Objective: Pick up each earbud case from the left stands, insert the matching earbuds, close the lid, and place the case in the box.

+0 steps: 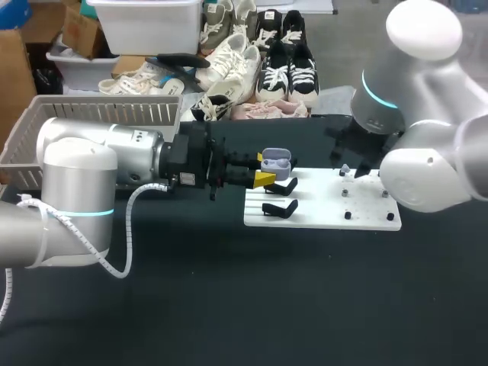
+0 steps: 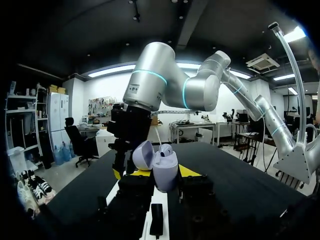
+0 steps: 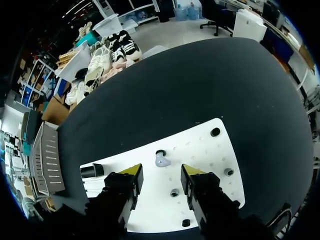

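2 left pincer tips (image 2: pixel 190 171) on either side of case (image 2: pixel 165 174)

Lilac case (image 1: pixel 274 162), blk stands (image 1: pixel 280 207), wht board (image 1: pixel 320 206), blk table (image 1: pixel 229 305)

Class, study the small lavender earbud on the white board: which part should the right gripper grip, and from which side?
Probably its rounded body, pinched across the two sides, coming straight down from above. The earbud sits small and low on the white board, and the right gripper hangs above it, open.
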Robot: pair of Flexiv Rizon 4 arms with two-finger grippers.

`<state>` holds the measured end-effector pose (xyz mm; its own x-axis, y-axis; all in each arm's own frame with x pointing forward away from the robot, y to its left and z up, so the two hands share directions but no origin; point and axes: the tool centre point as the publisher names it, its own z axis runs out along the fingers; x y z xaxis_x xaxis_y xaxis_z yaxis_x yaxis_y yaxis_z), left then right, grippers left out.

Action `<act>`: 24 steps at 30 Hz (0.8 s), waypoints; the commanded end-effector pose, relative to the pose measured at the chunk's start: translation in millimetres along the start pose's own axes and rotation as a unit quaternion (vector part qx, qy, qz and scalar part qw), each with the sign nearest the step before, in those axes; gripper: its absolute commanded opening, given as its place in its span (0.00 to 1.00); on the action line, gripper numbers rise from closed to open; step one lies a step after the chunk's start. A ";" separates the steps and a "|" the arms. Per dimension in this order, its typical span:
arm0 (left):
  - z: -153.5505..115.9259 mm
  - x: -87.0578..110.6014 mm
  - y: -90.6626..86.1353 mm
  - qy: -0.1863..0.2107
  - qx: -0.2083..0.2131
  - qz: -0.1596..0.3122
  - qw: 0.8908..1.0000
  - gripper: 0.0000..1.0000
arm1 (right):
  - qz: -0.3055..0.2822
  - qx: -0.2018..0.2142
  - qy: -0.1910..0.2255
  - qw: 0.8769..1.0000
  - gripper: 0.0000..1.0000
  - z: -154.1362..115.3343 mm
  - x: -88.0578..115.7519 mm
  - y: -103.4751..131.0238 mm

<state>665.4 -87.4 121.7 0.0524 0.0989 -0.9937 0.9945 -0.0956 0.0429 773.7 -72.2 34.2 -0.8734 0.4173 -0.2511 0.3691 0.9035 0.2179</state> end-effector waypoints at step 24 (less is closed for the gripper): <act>0.7 0.1 -1.1 0.000 -0.003 0.001 1.000 0.00 | 0.006 0.000 0.004 1.000 0.40 9.0 -6.9 -1.0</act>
<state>665.4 -87.4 121.7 0.0524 0.0989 -0.9937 0.9945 -0.0956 0.0429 783.0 -73.9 26.9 -0.8715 0.4267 -0.2416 0.3796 0.8990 0.2186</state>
